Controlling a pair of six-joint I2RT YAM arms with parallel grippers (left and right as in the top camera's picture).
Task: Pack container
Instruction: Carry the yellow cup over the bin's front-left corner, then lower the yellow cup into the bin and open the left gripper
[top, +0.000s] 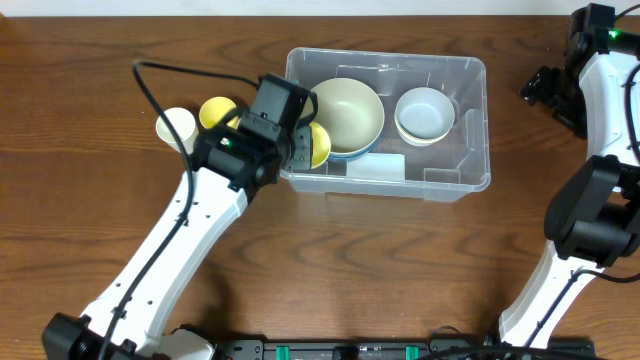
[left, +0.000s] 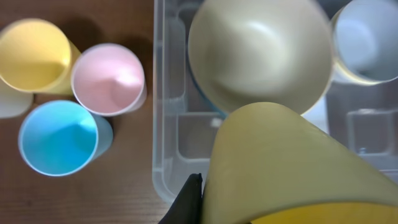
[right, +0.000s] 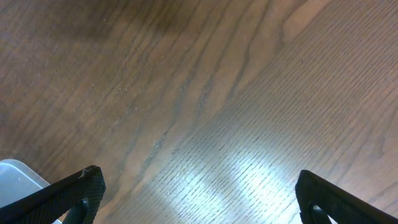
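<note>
Container (top: 440, 186) of clear plastic sits at the far middle of the wooden table (top: 400, 270), long side facing the robot. Inside, a large cream bowl (top: 346, 112) fills the left half and a smaller white bowl (top: 424, 112) lies to its right. The left gripper (top: 298, 140) is at the container's front left corner, clamped on the rim of a yellow bowl (top: 319, 146) that hangs tilted over the bin, just beside the cream bowl. One dark finger (left: 189, 199) shows against the bowl in the left wrist view. Outside the container's left wall (left: 163, 124) stand a yellow cup (left: 34, 55), a pink cup (left: 109, 79) and a blue cup (left: 59, 137), close together. The right gripper (top: 538, 88) hangs over bare wood, well apart from the container's right end, jaws spread wide and holding nothing.
</note>
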